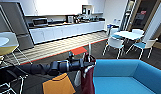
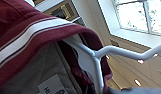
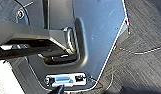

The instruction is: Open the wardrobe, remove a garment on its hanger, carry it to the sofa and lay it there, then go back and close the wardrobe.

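My left arm reaches across the head view from the left. Its gripper is shut on the white hanger, whose tall hook sticks up above it. The maroon garment hangs down from the hanger, right at the left end of the bright blue sofa. In the left wrist view the garment's maroon collar with white stripes is close up, with the hanger's white arm coming out of it. The right wrist view looks at the robot's own grey body and dark floor.
An orange object sits just under my left arm. A white table with blue-seated chairs stands beyond the sofa. A kitchen counter and a fridge line the far wall. A round table with a yellow chair is at the left.
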Available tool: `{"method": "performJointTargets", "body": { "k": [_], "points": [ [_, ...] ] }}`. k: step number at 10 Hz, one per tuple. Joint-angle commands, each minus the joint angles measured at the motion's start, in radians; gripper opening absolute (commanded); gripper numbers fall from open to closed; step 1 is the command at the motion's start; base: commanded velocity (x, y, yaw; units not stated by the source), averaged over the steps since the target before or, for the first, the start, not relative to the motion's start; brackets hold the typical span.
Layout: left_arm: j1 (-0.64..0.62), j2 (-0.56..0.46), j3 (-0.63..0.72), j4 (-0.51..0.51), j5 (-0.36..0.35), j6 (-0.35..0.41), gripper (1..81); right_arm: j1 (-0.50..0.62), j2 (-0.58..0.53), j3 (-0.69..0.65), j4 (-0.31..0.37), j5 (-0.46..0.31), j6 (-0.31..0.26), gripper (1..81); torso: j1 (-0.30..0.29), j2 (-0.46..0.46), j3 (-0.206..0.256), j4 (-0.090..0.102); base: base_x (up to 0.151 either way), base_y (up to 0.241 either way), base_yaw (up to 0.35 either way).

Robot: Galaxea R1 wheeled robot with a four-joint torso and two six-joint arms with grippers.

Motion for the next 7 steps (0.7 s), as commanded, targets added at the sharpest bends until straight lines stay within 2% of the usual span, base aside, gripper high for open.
{"method": "performJointTargets", "body": {
  "k": [1,7],
  "points": [
    [-0.179,-0.001,0.046,0.029,-0.093,0.013,1.0,0.009,-0.008,0.001,-0.004,-0.064,0.001,81.1,0.0,0.0,0.0,0.0,0.0,0.0,-0.275],
    [-0.181,-0.026,0.056,0.029,-0.093,0.015,1.0,0.01,-0.007,0.001,-0.004,-0.062,0.001,81.1,0.0,0.0,0.0,0.0,0.0,0.0,-0.275]
  ]
}}
